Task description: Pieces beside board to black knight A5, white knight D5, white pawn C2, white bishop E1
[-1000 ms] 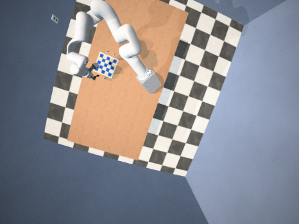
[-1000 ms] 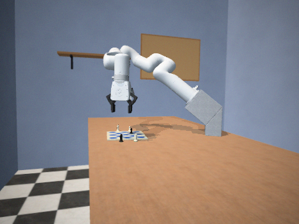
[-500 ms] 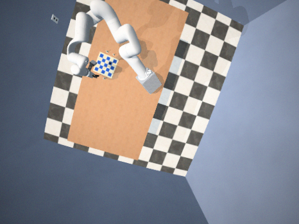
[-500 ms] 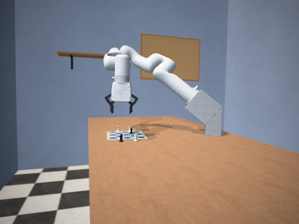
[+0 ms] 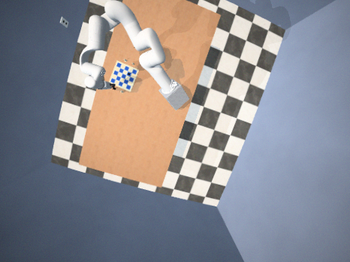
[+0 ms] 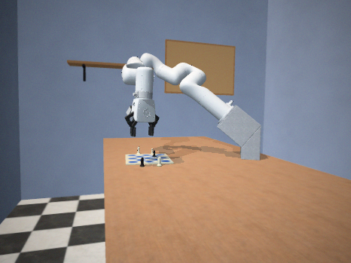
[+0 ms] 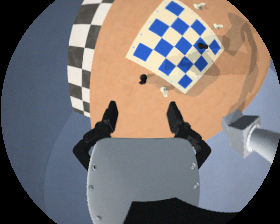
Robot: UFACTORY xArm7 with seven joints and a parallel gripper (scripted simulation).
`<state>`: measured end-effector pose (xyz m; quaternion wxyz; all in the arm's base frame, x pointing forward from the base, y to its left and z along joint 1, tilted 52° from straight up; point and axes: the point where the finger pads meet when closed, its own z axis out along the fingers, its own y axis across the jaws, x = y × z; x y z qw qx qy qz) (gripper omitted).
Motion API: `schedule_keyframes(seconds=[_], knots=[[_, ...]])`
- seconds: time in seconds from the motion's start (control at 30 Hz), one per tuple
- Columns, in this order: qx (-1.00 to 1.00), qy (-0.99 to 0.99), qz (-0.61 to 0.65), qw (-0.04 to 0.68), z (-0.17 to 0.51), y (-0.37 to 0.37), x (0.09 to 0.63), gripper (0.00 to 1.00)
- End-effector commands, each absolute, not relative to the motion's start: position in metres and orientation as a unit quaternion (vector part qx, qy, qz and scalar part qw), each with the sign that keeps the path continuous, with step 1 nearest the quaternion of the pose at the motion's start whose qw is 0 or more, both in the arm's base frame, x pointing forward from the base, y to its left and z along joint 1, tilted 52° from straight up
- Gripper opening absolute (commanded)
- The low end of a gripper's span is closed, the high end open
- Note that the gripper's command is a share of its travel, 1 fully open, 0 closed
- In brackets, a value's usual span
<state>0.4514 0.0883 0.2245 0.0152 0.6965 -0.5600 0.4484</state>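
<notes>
The black piece stands beside the board — long axis vertical (upright).

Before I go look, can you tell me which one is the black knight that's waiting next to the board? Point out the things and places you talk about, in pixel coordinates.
On the big orange-brown table (image 5: 131,131) (image 6: 226,207) (image 7: 115,50), find the blue-and-cream board (image 5: 123,76) (image 6: 135,156) (image 7: 164,47). The black knight (image 6: 141,162) (image 7: 143,79) stands just off its edge, beside a white piece (image 5: 122,91) (image 6: 160,162) (image 7: 164,91). It's the dark one there; the other black piece (image 5: 129,73) (image 6: 154,153) (image 7: 202,46) is on the board.

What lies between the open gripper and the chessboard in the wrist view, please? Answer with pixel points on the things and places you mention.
Between the gripper (image 7: 142,107) and the chessboard (image 7: 165,47), a black piece (image 7: 143,79) and a white piece (image 7: 164,91) stand on the table.
</notes>
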Motion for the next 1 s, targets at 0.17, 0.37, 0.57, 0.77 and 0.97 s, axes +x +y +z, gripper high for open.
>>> schedule_keyframes(seconds=[0.17, 0.37, 0.57, 0.77, 0.97], knots=[[0.812, -0.376, 0.429, 0.120, 0.219, 0.085, 0.458, 1.00], [0.854, -0.265, 0.413, 0.173, 0.215, 0.082, 0.461, 1.00], [0.881, -0.147, 0.390, 0.226, 0.212, 0.079, 0.464, 1.00], [0.892, -0.038, 0.361, 0.271, 0.210, 0.078, 0.465, 1.00], [0.889, 0.081, 0.322, 0.316, 0.209, 0.077, 0.467, 1.00]])
